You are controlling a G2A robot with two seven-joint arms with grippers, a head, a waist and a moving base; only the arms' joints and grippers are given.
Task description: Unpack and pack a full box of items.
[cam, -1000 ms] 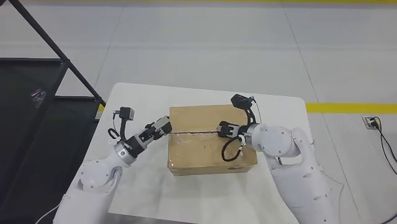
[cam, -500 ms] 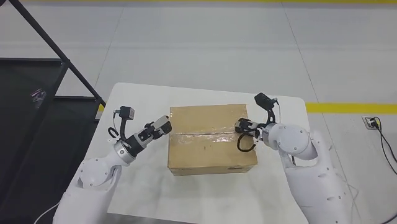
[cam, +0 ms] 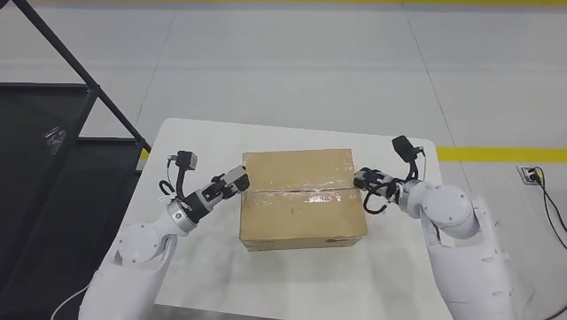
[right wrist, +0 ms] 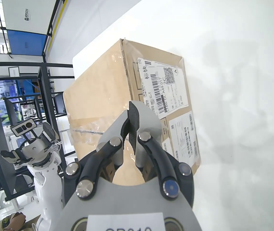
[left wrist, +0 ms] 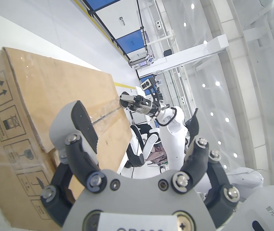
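where the top view looks down on the white table (cam: 195,143), the closed cardboard box (cam: 301,198) sits in the middle, directly between the two grippers. the left gripper (cam: 237,178) is close by one end of the taped seam (cam: 301,192), and the right gripper (cam: 361,179) is just off the opposite end.

in the left wrist view, the left jaws stand spread wide with nothing between them. the box's top edge lies just ahead of one finger (left wrist: 81,118), and the right gripper appears beyond the box's far end.

in the right wrist view, the right jaws are pressed together, pads touching, holding nothing. the box lies just ahead of their tips, and the side facing them bears a shipping label (right wrist: 163,90).
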